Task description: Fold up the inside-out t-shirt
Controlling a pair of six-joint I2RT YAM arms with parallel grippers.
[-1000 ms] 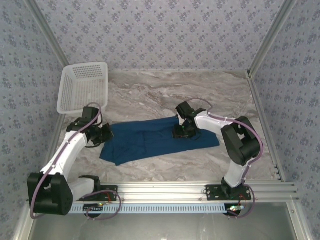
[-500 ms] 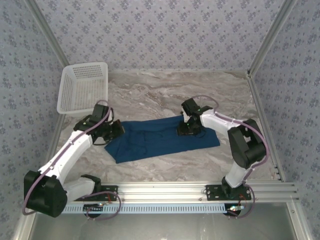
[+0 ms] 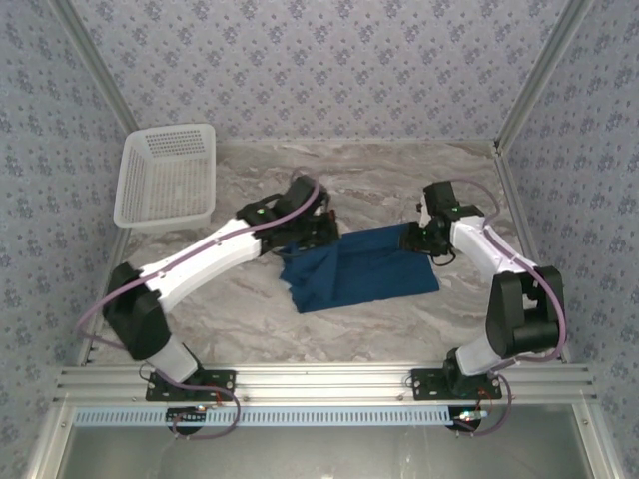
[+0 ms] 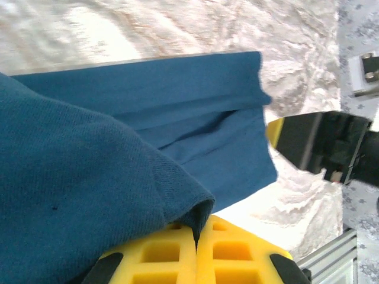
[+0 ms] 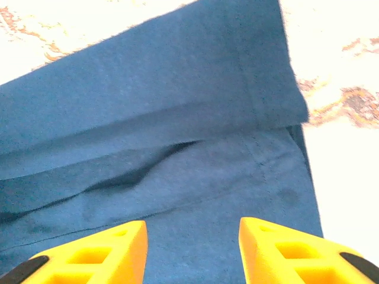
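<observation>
- On table (image 3: 250, 309), shirt (image 3: 377, 269) at centre, left end lifted and doubled over rightward.
- Left gripper (image 4: 195, 236): clenched on that lifted end; carry across low, then lay edge flush with right hem.
- Right gripper (image 5: 192, 239): parted, hovering above right end, grasping nothing; pin cloth there against sliding.

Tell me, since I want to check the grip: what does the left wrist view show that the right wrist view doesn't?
Left wrist: the left hand shut on a bunched fold of the shirt. Right wrist: the right hand open above the shirt's hemmed edge, gripping nothing. Both: the blue shirt lying on the marbled table.
</observation>
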